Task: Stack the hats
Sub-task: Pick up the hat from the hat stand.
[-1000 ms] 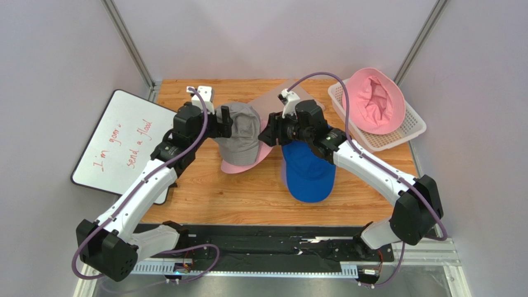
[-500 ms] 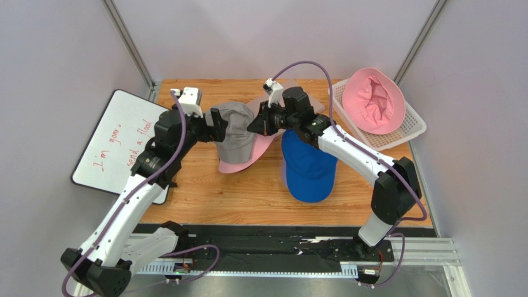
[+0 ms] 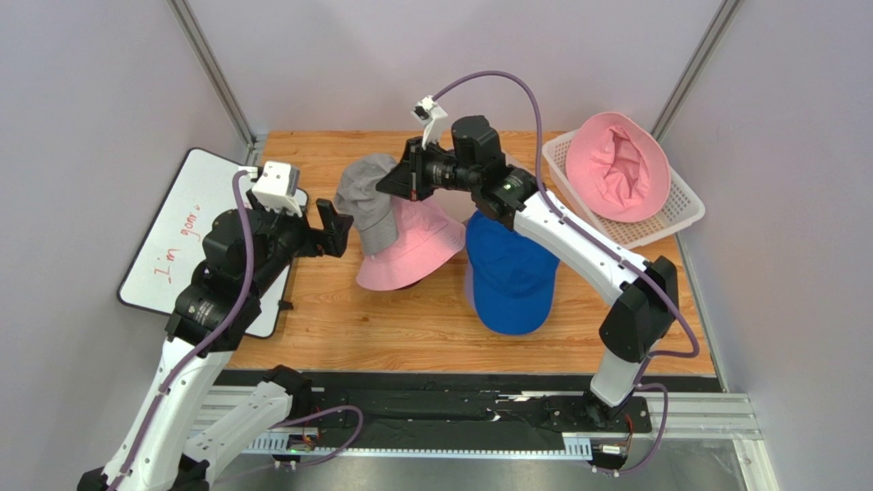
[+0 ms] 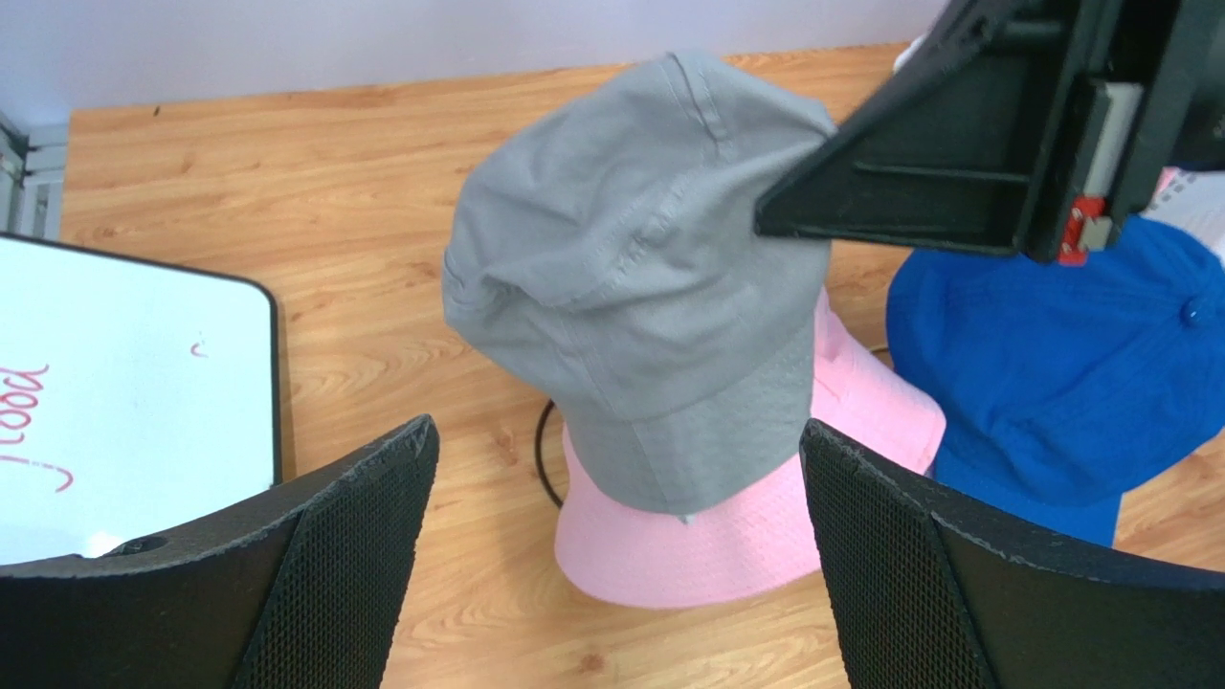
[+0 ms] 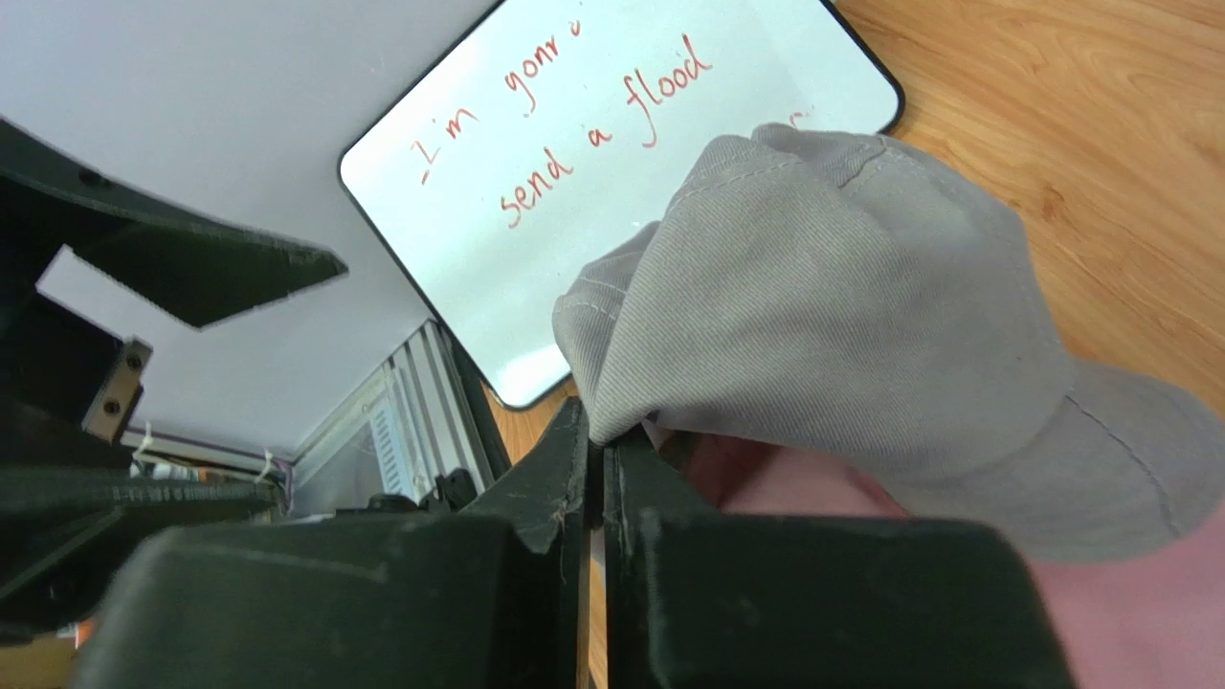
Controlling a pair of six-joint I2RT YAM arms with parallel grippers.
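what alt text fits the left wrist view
Grey cap, pinched by the right gripper, drapes over a pink hat on a wooden table. Blue cap at right, whiteboard at left; the open left gripper frames the bottom.

Lab robot test cell: 2 arms [image 3: 589,256] bolted to a rail [image 3: 441,404], wooden surface [image 3: 410,327] enclosed by plain panels [image 3: 441,61] and aluminium posts [image 3: 210,67]

White links [image 3: 584,256], black joints [image 3: 640,317], purple cables [image 3: 492,74], mesh-textured black fingers [image 4: 345,574]; possibly green forearm light [image 3: 509,187].
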